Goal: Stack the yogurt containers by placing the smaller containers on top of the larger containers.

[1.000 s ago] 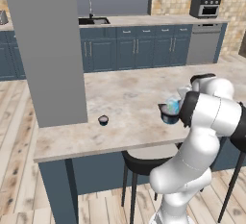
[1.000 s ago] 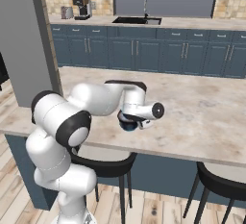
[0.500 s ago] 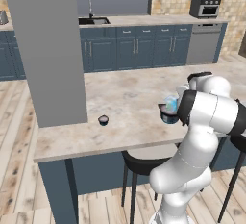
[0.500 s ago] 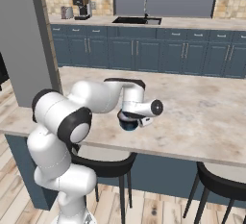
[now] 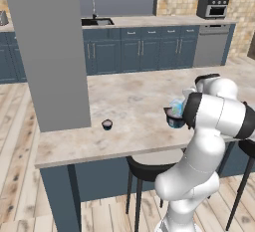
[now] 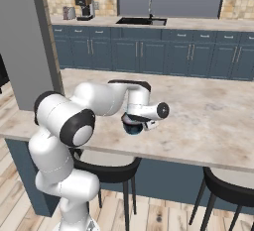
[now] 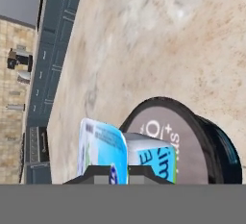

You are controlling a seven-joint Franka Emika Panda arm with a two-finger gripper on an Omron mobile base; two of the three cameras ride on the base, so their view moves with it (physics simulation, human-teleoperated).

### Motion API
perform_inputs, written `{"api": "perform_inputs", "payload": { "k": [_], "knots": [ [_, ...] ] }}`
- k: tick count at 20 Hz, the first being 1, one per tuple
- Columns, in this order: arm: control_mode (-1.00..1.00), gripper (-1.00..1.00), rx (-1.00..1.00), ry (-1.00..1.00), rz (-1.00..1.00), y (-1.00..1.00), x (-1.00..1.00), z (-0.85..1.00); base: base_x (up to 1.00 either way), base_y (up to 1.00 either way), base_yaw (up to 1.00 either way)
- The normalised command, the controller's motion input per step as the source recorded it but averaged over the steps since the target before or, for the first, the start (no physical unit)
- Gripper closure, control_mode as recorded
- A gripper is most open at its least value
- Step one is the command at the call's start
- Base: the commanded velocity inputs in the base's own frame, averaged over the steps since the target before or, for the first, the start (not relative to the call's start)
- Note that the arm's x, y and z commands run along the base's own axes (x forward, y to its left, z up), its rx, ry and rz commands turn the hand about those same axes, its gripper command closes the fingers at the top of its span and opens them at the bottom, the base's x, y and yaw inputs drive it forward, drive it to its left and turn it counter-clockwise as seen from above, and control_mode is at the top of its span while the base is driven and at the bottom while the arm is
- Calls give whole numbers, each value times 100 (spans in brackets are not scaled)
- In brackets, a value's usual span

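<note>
The larger container, a wide dark cup (image 7: 192, 141) with a pale lid, stands near the counter's front edge (image 5: 173, 122) (image 6: 132, 127). My gripper (image 7: 118, 174) is shut on the light-blue boxy container (image 7: 103, 148), which hangs tilted just over that lid (image 5: 177, 106). Whether the box touches the lid I cannot tell. The hand (image 6: 149, 113) hides the box in the right base view. The tiny dark cup (image 5: 107, 124) with a pale top stands alone on the counter to the left, close to the grey pillar.
A broad grey pillar (image 5: 47, 52) rises from the counter's left end. Bar stools (image 6: 111, 168) stand under the front edge of the marble counter (image 6: 213, 121). Blue cabinets, a sink (image 5: 97, 22) and an oven (image 5: 212, 8) line the far wall.
</note>
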Motion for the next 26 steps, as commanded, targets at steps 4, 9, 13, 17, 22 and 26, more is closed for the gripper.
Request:
{"api": "perform_inputs", "payload": {
  "k": [4, 9, 13, 17, 22, 26],
  "knots": [
    [-100, 100, 0, 0, 0, 0, -3, -15, 0, 0, 0],
    [-100, -100, 0, 0, 0, 0, -11, -14, 0, 0, 0],
    [-100, -100, 0, 0, 0, -1, -9, -2, 0, 0, 0],
    [-100, -100, 0, 0, 0, -1, -4, 0, 0, 0, 0],
    [-100, -100, 0, 1, 0, -2, -1, 7, 0, 0, 0],
    [-100, -100, 0, 11, 0, -9, -9, 25, 0, 0, 0]
  ]
}}
